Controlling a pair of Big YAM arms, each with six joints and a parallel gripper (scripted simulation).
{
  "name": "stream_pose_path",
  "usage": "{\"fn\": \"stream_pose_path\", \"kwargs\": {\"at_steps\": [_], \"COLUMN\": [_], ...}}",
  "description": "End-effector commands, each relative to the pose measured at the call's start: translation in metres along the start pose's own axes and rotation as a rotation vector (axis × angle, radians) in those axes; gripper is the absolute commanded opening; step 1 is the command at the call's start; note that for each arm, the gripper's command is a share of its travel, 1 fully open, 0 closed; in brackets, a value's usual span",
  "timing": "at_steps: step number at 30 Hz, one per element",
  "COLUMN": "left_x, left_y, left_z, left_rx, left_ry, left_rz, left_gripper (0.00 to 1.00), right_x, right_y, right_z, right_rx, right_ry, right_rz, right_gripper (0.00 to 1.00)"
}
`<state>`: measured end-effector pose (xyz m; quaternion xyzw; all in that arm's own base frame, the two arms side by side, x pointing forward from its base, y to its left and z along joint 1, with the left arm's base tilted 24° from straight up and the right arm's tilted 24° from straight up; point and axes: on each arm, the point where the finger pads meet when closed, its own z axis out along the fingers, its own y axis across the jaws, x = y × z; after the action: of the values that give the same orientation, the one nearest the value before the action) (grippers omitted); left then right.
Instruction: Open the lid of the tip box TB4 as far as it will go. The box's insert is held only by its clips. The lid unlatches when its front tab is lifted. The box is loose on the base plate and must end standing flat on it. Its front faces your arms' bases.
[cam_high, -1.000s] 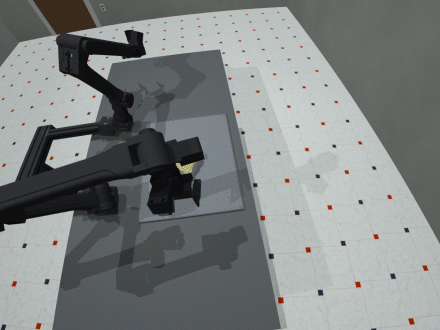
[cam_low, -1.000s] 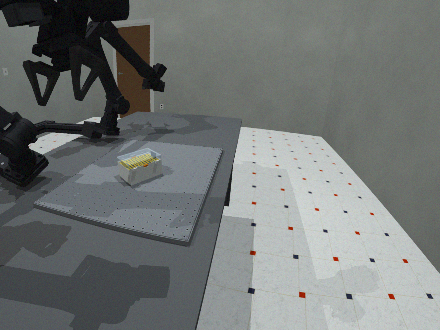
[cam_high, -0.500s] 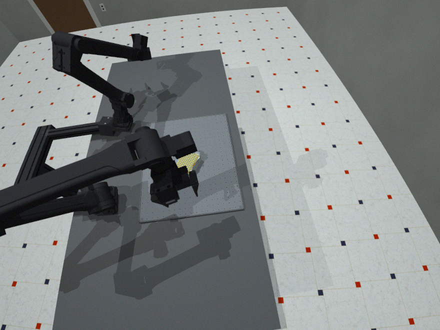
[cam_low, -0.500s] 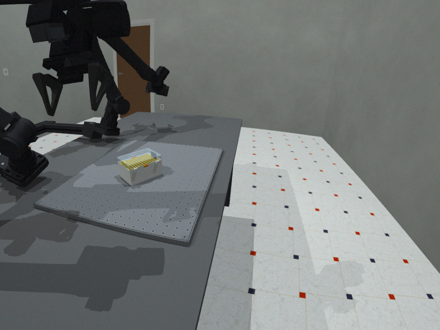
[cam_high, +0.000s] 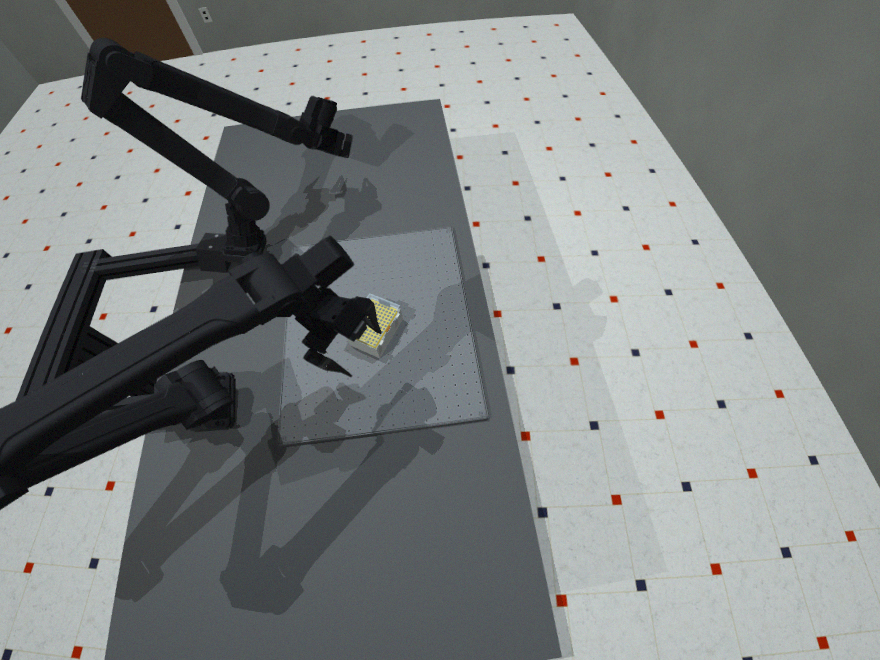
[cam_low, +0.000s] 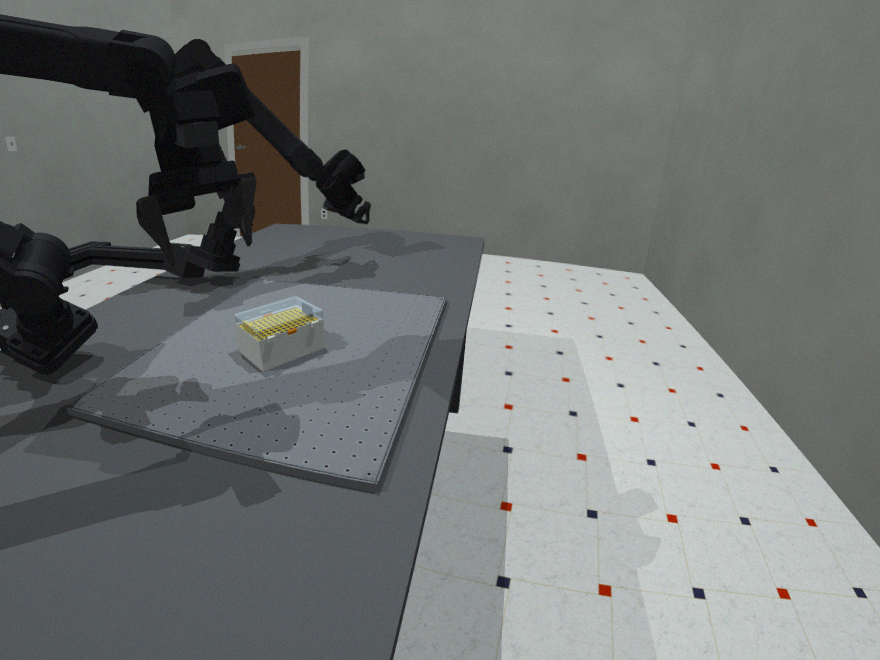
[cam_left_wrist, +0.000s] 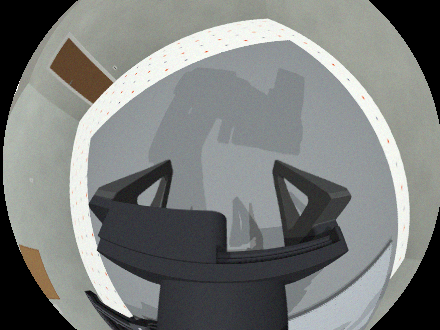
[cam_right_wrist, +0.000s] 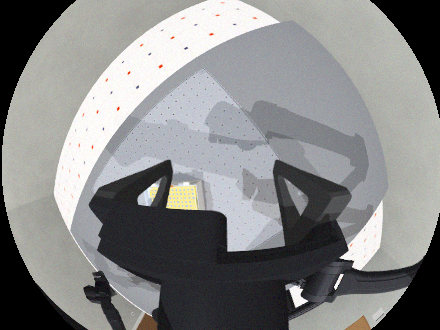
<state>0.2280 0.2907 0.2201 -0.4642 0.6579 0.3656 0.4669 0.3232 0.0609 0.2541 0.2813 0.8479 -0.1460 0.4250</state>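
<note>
The tip box TB4 (cam_high: 366, 349) (cam_low: 292, 349) stands flat on the base plate (cam_high: 433, 277) (cam_low: 376, 319) (cam_right_wrist: 200, 92), turned at an angle to its edges. Its clear lid (cam_low: 309, 306) looks shut over the yellow insert (cam_low: 280, 323) (cam_right_wrist: 182, 197). Small orange parts show at two sides; which is the front tab I cannot tell. My right gripper (cam_high: 364, 353) (cam_low: 209, 254) (cam_right_wrist: 222, 165) is open and empty, above the plate and off to the box's arm-base side; one finger partly hides the box in the right wrist view. My left gripper (cam_low: 364, 213) (cam_left_wrist: 222, 165) is open and empty, far from the box.
The grey table (cam_high: 341, 539) (cam_low: 213, 568) extends around the plate. The arms' mounting frame (cam_high: 85, 284) stands beside the table. The left arm reaches over the table's far end, well away from the right arm. The raised plate's corner shows low in the left wrist view.
</note>
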Motion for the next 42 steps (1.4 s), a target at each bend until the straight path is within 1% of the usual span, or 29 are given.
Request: {"fn": "stream_pose_path", "kwargs": {"at_steps": [1,3,7,9,10,11,12,14,17,18,19,21,24,26,27,28,29,32,34,36,39,41,42], "left_x": [0.000,0.026,0.053,0.053,0.047,0.058,0.083,0.104,0.134,0.134,0.145,0.175,0.207,0.207,0.207,0.218,0.237,0.265,0.272,0.270,0.260,0.253,0.253], "left_y": [-0.051,-0.074,-0.127,-0.127,-0.146,-0.162,-0.169,-0.192,-0.215,-0.226,-0.230,-0.228,-0.227,-0.227,-0.233,-0.229,-0.217,-0.197,-0.178,-0.163,-0.147,-0.144,-0.144], "left_z": [-0.012,-0.025,-0.062,-0.062,-0.075,-0.091,-0.106,-0.140,-0.188,-0.207,-0.224,-0.255,-0.306,-0.306,-0.330,-0.347,-0.358,-0.402,-0.435,-0.460,-0.482,-0.487,-0.487], "left_rx": [0.115,0.190,0.362,0.362,0.416,0.476,0.532,0.648,0.800,0.852,0.902,0.999,1.151,1.151,1.208,1.261,1.308,1.453,1.565,1.652,1.736,1.768,1.768], "left_ry": [-0.018,0.004,0.001,0.001,-0.021,-0.026,-0.016,-0.034,-0.066,-0.089,-0.103,-0.125,-0.184,-0.184,-0.217,-0.241,-0.260,-0.338,-0.399,-0.447,-0.528,-0.505,-0.505], "left_rz": [0.090,0.164,0.291,0.291,0.313,0.361,0.428,0.517,0.631,0.652,0.690,0.787,0.903,0.903,0.918,0.957,1.016,1.114,1.112,1.082,1.047,0.976,0.976], "left_gripper": [1.00,1.00,1.00,1.00,1.00,1.00,1.00,1.00,1.00,1.00,1.00,1.00,1.00,1.00,1.00,1.00,1.00,1.00,1.00,1.00,1.00,1.00,1.00], "right_x": [0.015,0.027,0.053,0.053,0.059,0.070,0.080,0.094,0.109,0.113,0.117,0.123,0.124,0.124,0.123,0.127,0.129,0.133,0.134,0.132,0.132,0.132,0.132], "right_y": [0.024,0.034,0.053,0.053,0.058,0.065,0.073,0.084,0.093,0.096,0.099,0.103,0.113,0.113,0.113,0.112,0.114,0.114,0.113,0.115,0.115,0.115,0.115], "right_z": [0.000,0.003,0.010,0.010,0.013,0.017,0.015,0.018,0.024,0.025,0.026,0.027,0.025,0.025,0.023,0.024,0.025,0.026,0.026,0.025,0.025,0.025,0.025], "right_rx": [-0.134,-0.178,-0.259,-0.259,-0.278,-0.300,-0.336,-0.383,-0.428,-0.441,-0.454,-0.476,-0.507,-0.507,-0.517,-0.519,-0.521,-0.523,-0.524,-0.526,-0.526,-0.526,-0.526], "right_ry": [-0.028,-0.039,-0.057,-0.057,-0.062,-0.064,-0.071,-0.077,-0.077,-0.076,-0.075,-0.071,-0.074,-0.074,-0.079,-0.070,-0.067,-0.059,-0.058,-0.061,-0.061,-0.061,-0.061], "right_rz": [-0.242,-0.333,-0.505,-0.505,-0.561,-0.627,-0.685,-0.768,-0.846,-0.864,-0.879,-0.904,-0.910,-0.910,-0.902,-0.896,-0.897,-0.902,-0.903,-0.899,-0.900,-0.900,-0.900], "right_gripper": [1.00,1.00,1.00,1.00,1.00,1.00,1.00,1.00,1.00,1.00,1.00,1.00,1.00,1.00,1.00,1.00,1.00,1.00,1.00,1.00,1.00,1.00,1.00]}}
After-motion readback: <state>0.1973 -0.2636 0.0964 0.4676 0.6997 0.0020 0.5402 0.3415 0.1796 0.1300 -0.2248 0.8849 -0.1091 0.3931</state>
